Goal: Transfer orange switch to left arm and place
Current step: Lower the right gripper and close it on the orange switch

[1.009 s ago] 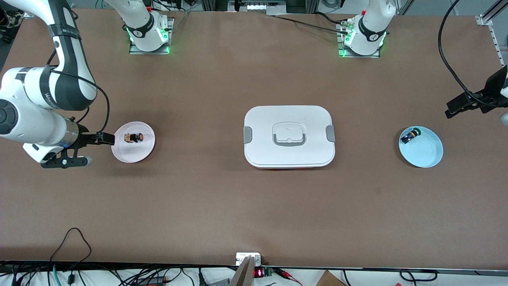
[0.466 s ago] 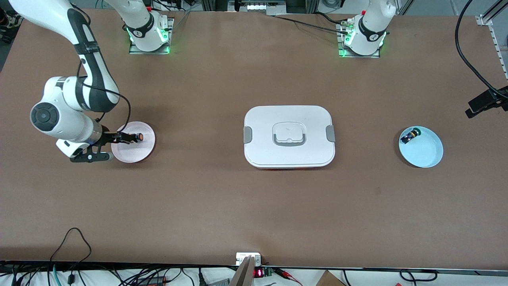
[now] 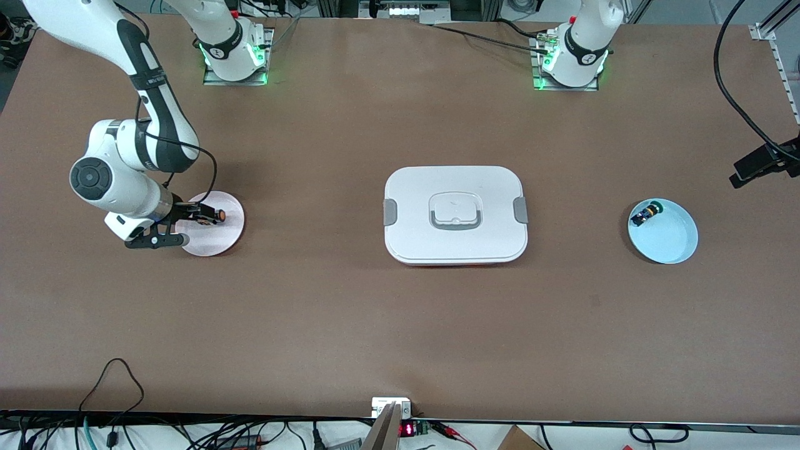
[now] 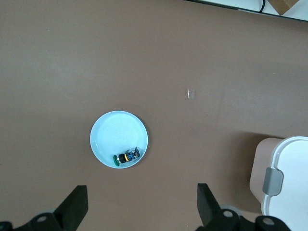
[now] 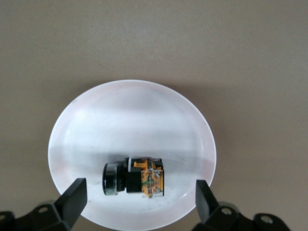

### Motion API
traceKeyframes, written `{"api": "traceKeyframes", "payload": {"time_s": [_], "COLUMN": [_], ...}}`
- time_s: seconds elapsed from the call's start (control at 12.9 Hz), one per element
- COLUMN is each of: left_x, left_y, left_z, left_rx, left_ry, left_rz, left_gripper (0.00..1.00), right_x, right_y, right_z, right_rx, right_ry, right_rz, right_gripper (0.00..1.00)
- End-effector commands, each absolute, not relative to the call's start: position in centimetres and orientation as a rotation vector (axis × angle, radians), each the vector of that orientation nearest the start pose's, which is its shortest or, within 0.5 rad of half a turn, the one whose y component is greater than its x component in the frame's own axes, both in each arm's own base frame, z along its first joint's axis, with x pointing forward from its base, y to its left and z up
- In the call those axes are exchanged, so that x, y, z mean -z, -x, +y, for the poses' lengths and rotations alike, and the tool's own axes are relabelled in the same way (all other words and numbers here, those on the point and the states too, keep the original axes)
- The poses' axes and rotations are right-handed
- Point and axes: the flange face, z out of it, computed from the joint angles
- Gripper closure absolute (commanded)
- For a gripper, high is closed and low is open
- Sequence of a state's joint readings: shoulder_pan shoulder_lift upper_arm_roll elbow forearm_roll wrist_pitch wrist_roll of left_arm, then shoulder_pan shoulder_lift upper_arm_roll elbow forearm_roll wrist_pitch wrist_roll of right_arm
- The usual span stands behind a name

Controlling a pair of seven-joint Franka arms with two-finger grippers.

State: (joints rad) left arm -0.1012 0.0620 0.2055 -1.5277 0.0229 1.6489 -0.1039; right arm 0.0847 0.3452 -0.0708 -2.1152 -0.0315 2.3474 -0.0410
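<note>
The orange switch (image 3: 218, 215) lies on its side on a pink plate (image 3: 215, 240) toward the right arm's end of the table. My right gripper (image 3: 201, 217) hangs low over that plate, open. In the right wrist view the orange switch (image 5: 134, 181) lies between the two spread fingers (image 5: 75, 194), untouched, on the pink plate (image 5: 130, 115). The white box (image 3: 455, 214) stands mid-table, lid on. My left gripper (image 3: 757, 165) is up high at the left arm's end, open (image 4: 142, 206), with nothing between its fingers.
A light blue plate (image 3: 672, 240) near the left arm's end holds a small blue-black switch (image 3: 645, 214). The left wrist view shows the blue plate (image 4: 113, 132) below and a corner of the box (image 4: 286, 178). Cables lie along the table edge nearest the front camera.
My right arm has swung in and is coming down, its open fingers still above the orange switch. My left gripper has drifted a little toward the table's end.
</note>
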Motion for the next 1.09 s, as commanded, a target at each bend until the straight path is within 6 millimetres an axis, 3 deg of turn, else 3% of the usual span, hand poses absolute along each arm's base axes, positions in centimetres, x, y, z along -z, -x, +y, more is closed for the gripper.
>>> {"api": "traceKeyframes", "payload": {"time_s": [0.0,1.01], "left_x": [-62.2,-62.1], "left_y": [-58.3,-58.3], "left_z": [5.9,5.9], "left_rx": [0.1,0.097], "left_ry": [3.078,3.078], "left_rz": [-0.316,-0.316], "left_gripper": [0.0,0.0], "right_x": [-22.8,-18.1], "right_y": [-55.4,-54.6], "right_z": [1.0,1.4], "right_rx": [-0.185,-0.277], "right_ry": [3.174,3.162], "right_rz": [-0.153,-0.23], "right_gripper": [0.0,0.0]}}
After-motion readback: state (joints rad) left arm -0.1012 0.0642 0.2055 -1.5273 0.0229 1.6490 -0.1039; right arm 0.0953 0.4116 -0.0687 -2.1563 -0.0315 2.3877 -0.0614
